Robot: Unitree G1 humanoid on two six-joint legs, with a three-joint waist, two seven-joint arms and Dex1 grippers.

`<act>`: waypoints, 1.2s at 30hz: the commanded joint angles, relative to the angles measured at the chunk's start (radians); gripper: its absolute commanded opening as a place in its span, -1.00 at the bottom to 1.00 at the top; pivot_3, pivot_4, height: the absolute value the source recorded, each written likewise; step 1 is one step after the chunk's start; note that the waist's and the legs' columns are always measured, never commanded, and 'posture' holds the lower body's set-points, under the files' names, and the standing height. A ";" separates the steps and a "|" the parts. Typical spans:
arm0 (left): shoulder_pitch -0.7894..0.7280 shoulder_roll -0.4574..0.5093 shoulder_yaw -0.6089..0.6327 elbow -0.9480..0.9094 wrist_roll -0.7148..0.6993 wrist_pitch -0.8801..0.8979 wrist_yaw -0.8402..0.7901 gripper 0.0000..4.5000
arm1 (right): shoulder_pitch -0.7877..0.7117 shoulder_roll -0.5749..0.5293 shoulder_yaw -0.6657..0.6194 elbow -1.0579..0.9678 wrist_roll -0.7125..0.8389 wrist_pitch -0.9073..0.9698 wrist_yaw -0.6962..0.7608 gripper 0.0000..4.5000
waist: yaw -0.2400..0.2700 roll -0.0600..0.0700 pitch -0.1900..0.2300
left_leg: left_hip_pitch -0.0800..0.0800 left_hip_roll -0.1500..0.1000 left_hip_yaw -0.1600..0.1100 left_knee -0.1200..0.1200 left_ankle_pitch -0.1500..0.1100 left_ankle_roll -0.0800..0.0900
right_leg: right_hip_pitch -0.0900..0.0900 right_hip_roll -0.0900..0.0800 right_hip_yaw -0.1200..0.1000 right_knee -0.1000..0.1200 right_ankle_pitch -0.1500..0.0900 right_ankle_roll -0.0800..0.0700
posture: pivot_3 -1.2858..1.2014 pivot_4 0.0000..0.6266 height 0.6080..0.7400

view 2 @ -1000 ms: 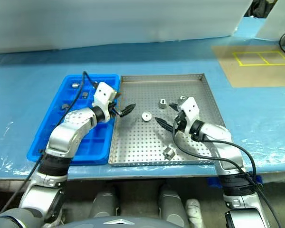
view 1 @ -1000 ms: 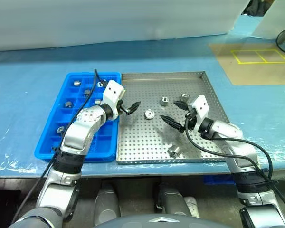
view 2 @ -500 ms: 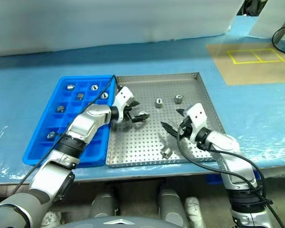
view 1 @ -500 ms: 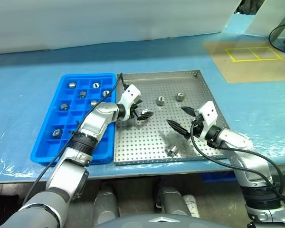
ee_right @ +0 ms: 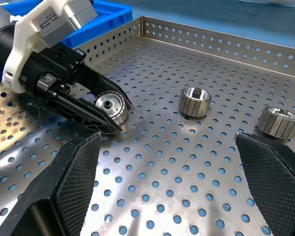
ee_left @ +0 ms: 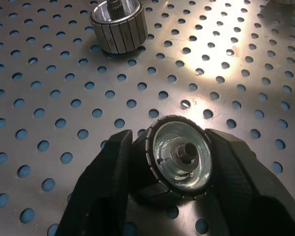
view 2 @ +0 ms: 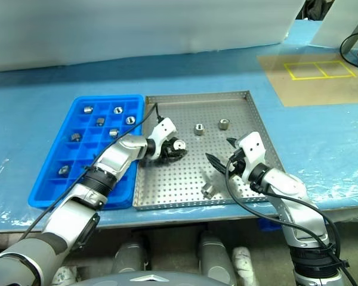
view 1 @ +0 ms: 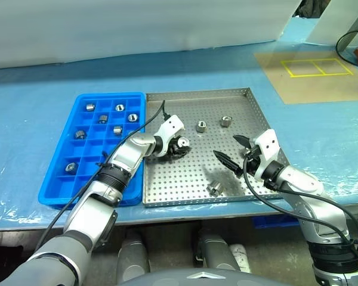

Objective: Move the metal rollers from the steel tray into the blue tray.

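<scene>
While its two black fingers press against either side of one metal roller point(ee_left: 179, 158), the left gripper point(view 1: 180, 147) sits low over the steel tray point(view 1: 185, 179) — the roller lies on its side between the fingers, its open end with the central hole facing the wrist camera, resting on or just above the perforated floor. Just beyond the fingertips stands a second roller point(view 1: 201, 126), and a third point(view 1: 225, 121) is a little further on, toward the tray's far rim. A fourth point(view 1: 216, 189) lies near the tray's near edge. Behind the left gripper's arm sits the blue tray point(view 1: 59, 190), touching the steel tray's side, with several rollers point(view 1: 102, 118) already in its compartments. The right gripper point(view 1: 232, 150) hangs over the steel tray's opposite side, fingers spread wide and gripping nothing.
</scene>
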 commanded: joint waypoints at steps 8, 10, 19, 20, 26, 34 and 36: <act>0.149 -0.033 0.229 -0.450 -0.105 0.198 0.241 -0.16 | -0.120 0.016 0.050 0.077 0.008 -0.041 0.057 1.00 | -0.011 0.000 0.000 | 0.000 0.000 0.000 0.000 0.000 0.000 | -0.001 0.000 0.000 0.000 0.000 0.000 | -0.19 -0.52 1.00; 0.194 -0.040 0.257 -0.543 -0.107 0.240 0.304 -0.16 | -0.156 0.024 0.066 0.114 0.008 -0.053 0.077 1.00 | -0.009 0.000 0.000 | -0.001 0.001 0.000 0.000 0.000 0.000 | -0.001 0.000 -0.001 0.000 0.000 0.000 | -0.16 -0.52 1.00; 0.486 -0.096 0.364 -0.975 -0.071 0.312 0.587 -0.16 | -0.345 0.081 0.163 0.346 -0.014 -0.140 0.209 1.00 | 0.038 0.000 0.001 | -0.003 0.002 -0.002 -0.001 0.000 0.000 | -0.002 0.000 -0.005 -0.001 0.000 0.000 | 0.03 -0.52 1.00; 0.518 -0.103 0.371 -1.004 -0.060 0.304 0.615 -0.16 | -0.364 0.087 0.173 0.372 -0.017 -0.151 0.225 1.00 | 0.045 0.000 0.001 | -0.004 0.002 -0.002 -0.001 0.000 0.000 | -0.002 0.000 -0.005 -0.001 0.000 0.000 | 0.04 -0.52 1.00; 0.636 -0.129 0.425 -1.091 -0.033 0.283 0.730 -0.16 | -0.446 0.116 0.210 0.492 -0.034 -0.200 0.300 1.00 | 0.086 0.000 0.001 | -0.004 0.002 -0.002 -0.001 0.000 0.000 | -0.002 -0.001 -0.006 -0.001 0.000 0.000 | 0.12 -0.52 1.00; 0.668 -0.134 0.460 -1.069 -0.040 0.261 0.774 -0.16 | -0.467 0.123 0.212 0.526 -0.047 -0.213 0.338 1.00 | 0.127 0.000 0.001 | -0.005 0.002 -0.003 -0.001 0.000 0.000 | -0.003 -0.001 -0.006 -0.001 0.000 0.000 | 0.13 -0.52 1.00; 0.652 -0.125 0.469 -1.040 -0.043 0.249 0.773 -0.16 | -0.459 0.119 0.208 0.518 -0.048 -0.209 0.339 1.00 | 0.127 0.000 0.001 | -0.005 0.002 -0.003 -0.001 0.000 0.000 | -0.003 -0.001 -0.005 -0.001 0.000 0.000 | 0.11 -0.52 1.00</act>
